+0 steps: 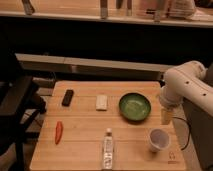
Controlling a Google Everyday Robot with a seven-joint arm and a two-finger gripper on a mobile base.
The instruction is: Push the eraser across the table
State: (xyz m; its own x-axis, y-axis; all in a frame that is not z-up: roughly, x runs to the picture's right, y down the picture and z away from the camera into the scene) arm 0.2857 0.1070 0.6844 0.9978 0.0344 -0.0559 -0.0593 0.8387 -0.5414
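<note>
Approaching eraser: step in hand, by my read. The gripper (166, 116) hangs at right of frame, mid-height, over the table (82, 122) right rim, just right of the green bowl (134, 106) and well apart from the eraser (67, 97).
Gripper state: can't tell if open or closed; nothing seen in it.
Eraser pos: upper left of frame, near table's back-left corner, long axis roughly front-to-back w/ slight tilt.
Doing it well: cross above bowl & whitish block (102, 102), not thru them. Drop low beside eraser and meet a long side squarely so it slides, not spins.
Open room: bare planks btwn eraser & whitish block; more toward frame bottom, down to the chili (59, 131).
Edges: left & back rims close to eraser, so a push that way risks drop-off. Rightward or frontward looks safer.
Other clutter: bottle (107, 147) lower centre, cup (159, 140) lower right; both away from eraser.
</note>
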